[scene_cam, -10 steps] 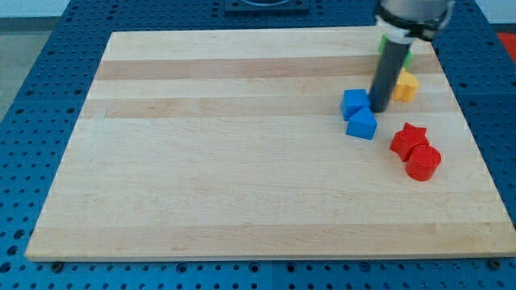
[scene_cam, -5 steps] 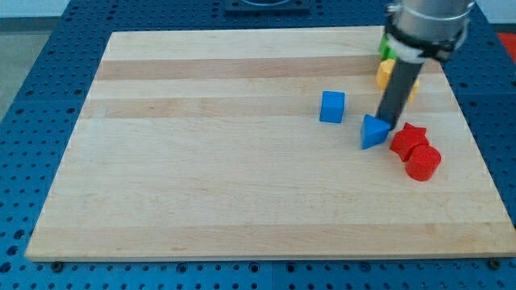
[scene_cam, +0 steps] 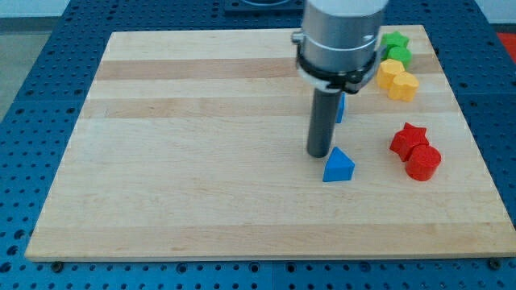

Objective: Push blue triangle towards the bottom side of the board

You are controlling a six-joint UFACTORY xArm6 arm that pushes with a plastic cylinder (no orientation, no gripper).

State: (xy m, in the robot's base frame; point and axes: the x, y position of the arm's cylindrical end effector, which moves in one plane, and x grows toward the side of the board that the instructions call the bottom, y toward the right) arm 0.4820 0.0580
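The blue triangle [scene_cam: 339,166] lies on the wooden board [scene_cam: 201,161], right of centre. My tip [scene_cam: 318,154] rests on the board just to the triangle's upper left, touching or almost touching it. A blue cube [scene_cam: 340,107] sits behind the rod, mostly hidden by it.
A red star [scene_cam: 409,138] and a red cylinder [scene_cam: 423,162] lie to the triangle's right. Two yellow blocks [scene_cam: 398,80] and two green blocks [scene_cam: 396,47] sit near the board's top right corner. The arm's grey body [scene_cam: 339,36] hangs over the top of the board.
The blue triangle has moved left and towards the view's bottom. My tip has swung from the triangle's upper right to its upper left, and now covers the blue cube.
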